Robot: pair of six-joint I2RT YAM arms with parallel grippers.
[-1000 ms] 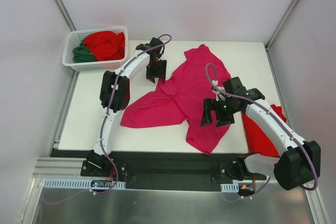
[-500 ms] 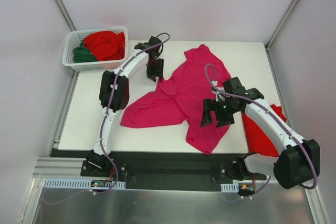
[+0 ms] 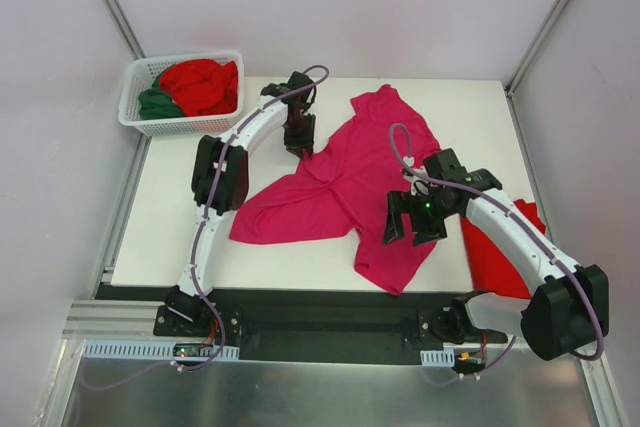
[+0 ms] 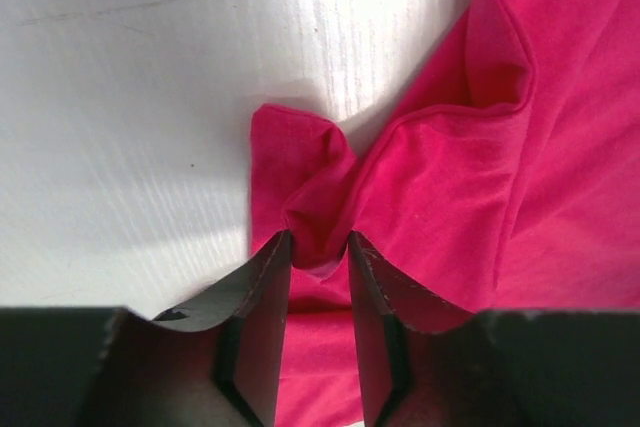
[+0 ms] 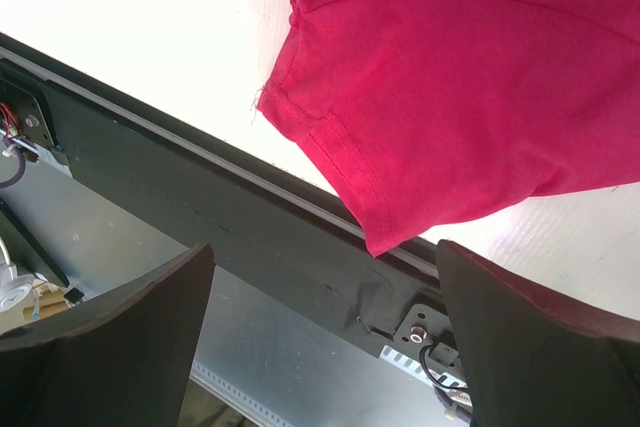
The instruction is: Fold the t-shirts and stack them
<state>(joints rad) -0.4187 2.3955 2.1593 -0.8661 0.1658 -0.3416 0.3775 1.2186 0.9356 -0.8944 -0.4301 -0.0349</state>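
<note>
Two arms are working over the magenta t-shirt [image 3: 335, 192], which is lying spread but rumpled across the middle of the table [image 3: 170, 227]

Left gripper [image 3: 299, 143] is sitting at the shirt's far-left edge, and in the wrist view the left gripper [image 4: 318, 247] is pinching a small raised fold of the pink cloth, with its fingers [image 4: 262, 297] pressing in from both sides. White tabletop is showing just left of that fold, and the rest of the magenta t-shirt [image 4: 520, 177] is running off to the right

Right gripper [image 3: 413, 219] is hovering over the shirt's near-right part with its jaws spread wide and nothing between them. From its wrist camera the right gripper [image 5: 322, 252] is framing the hemmed corner of the magenta t-shirt [image 5: 450, 97], which is overhanging the table's front edge onto the black rail [image 5: 190, 212]

Flat red t-shirt [image 3: 495, 252] is lying on the table's right side, partly under the right arm, beside the magenta one

White basket [image 3: 133, 117] is sitting off the far-left corner, holding a bunched red t-shirt [image 3: 202, 82] and a dark green t-shirt [image 3: 158, 103] touching each other
</note>
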